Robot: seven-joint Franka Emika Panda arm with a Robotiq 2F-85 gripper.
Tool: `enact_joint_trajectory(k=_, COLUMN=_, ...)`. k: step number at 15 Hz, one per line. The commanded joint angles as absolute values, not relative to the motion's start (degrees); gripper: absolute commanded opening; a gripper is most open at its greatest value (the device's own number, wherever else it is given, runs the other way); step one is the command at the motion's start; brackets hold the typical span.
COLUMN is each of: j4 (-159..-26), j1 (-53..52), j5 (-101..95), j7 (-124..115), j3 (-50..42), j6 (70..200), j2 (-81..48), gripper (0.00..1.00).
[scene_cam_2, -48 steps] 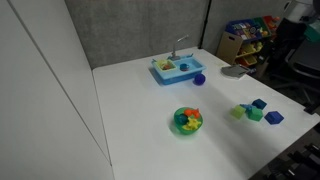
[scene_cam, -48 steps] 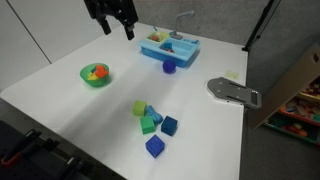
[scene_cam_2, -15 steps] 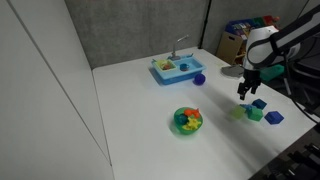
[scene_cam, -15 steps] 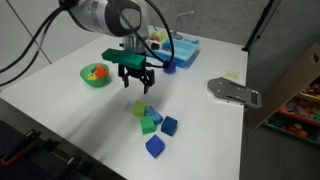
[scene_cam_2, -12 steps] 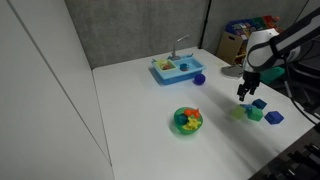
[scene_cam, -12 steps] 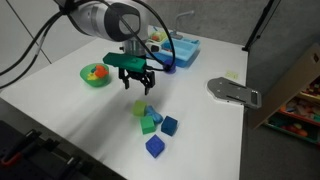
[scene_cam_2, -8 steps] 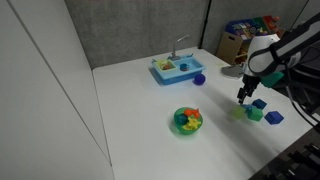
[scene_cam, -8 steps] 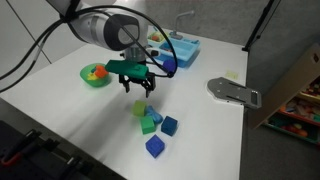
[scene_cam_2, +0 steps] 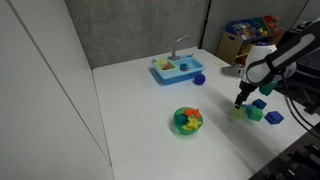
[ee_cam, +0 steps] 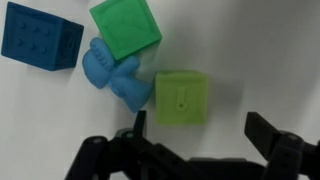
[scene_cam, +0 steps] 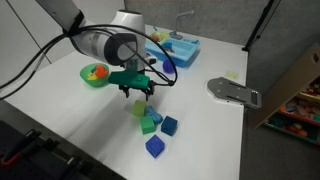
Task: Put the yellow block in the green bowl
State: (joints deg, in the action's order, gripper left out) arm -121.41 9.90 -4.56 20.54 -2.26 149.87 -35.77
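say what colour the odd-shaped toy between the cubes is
The odd-shaped toy is light blue; wrist view.

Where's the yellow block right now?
In the wrist view the pale yellow cube lies just beyond the open jaws, beside the small blue toy figure and below the darker green cube.

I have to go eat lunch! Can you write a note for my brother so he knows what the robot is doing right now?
Gripper: jaws open, holding nothing, hovering just above the yellow block.
Yellow block: not picked up, next to the green cube and a blue toy.
Green bowl: apart from the blocks, with other toys inside.
Done: gripper roughly over the block.
Left: grasp, lift, carry, drop in bowl.
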Motion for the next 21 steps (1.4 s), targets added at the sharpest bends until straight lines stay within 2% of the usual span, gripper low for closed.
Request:
enact_joint_trajectory(k=1, j4=-119.9, j1=11.2, j5=-5.6, j7=22.4, j3=-1.1, j6=152.6, j2=-38.1, gripper=1.00)
enact_joint_trajectory(k=11, j4=-116.0, j1=12.5, j5=-6.4, j7=22.7, j3=-1.3, j6=154.3, j2=-43.0, gripper=1.00)
enact_joint_trajectory(k=21, j4=-118.3, j1=11.9, j5=-6.7, j7=21.9, j3=-1.6, j6=153.1, j2=-42.4, gripper=1.00)
